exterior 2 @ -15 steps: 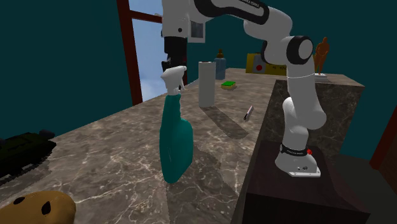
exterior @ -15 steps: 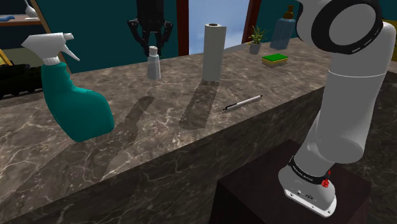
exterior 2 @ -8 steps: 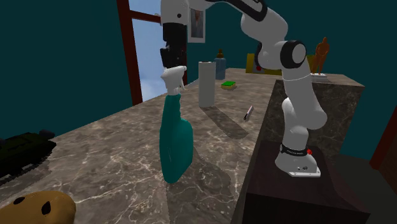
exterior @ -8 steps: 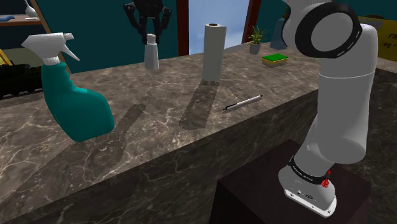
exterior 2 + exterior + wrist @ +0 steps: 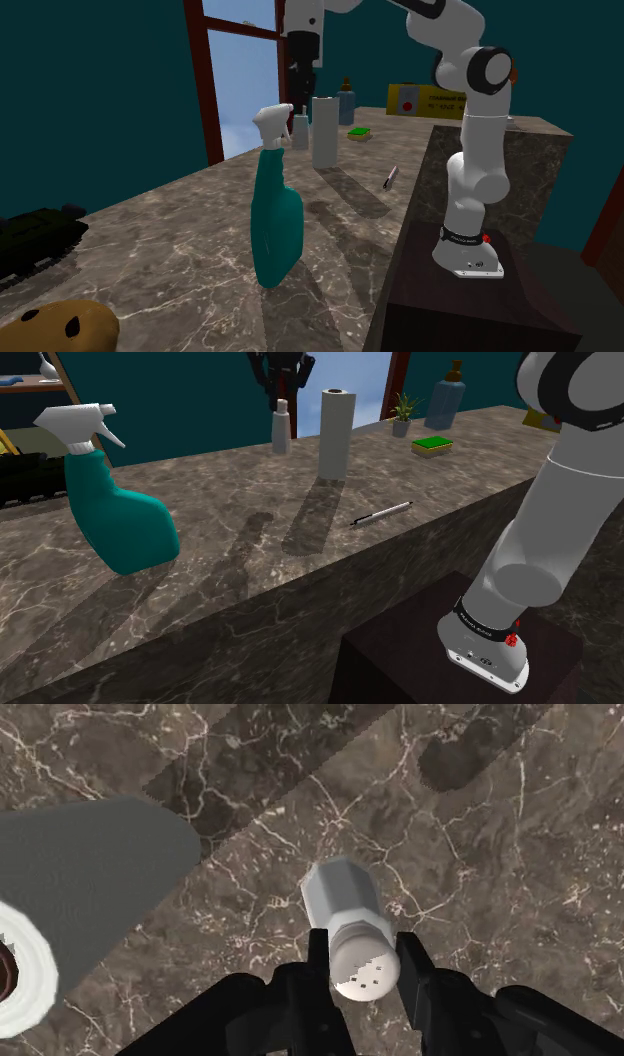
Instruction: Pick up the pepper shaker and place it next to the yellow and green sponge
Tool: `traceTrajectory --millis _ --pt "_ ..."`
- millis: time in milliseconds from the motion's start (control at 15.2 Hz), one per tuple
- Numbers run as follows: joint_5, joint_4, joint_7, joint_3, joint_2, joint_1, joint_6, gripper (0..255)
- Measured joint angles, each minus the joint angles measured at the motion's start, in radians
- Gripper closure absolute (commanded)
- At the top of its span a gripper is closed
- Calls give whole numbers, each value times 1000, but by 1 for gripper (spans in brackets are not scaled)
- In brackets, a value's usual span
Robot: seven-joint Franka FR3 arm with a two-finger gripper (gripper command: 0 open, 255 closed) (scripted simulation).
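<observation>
pepper shaker (image 5: 345, 909): pale grey faceted body, round white cap with small holes; held clear of the tabletop (image 5: 250, 587), just beside the paper towel roll (image 5: 335, 434)
pincer (image 5: 365, 949): clenched on the pepper shaker near its cap, one black finger each side
sponge (image 5: 432, 446): green over yellow, well apart
in the way: tall grey paper towel roll, upright between pepper shaker and sponge
around: teal spray bottle (image 5: 110, 502), pen (image 5: 381, 513), potted plant (image 5: 402, 414)
tabletop: dark brown marble, pale veins

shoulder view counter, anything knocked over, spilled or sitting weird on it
Nothing stands out. The spray bottle and paper towel roll stand upright, the pen lies flat on the marble counter, and the sponge sits flat near the plant. The pepper shaker is upright, clasped by the gripper. No spill shows.
</observation>
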Motion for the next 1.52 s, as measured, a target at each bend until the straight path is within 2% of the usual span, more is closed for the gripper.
traceTrajectory --millis 462,924,1518 --pt "59 -186 -161 -91 -201 -84 -21 255" --pt "68 -311 -322 -200 -356 -141 -67 255" --pt "25 -356 -532 -353 -467 -200 -153 255"
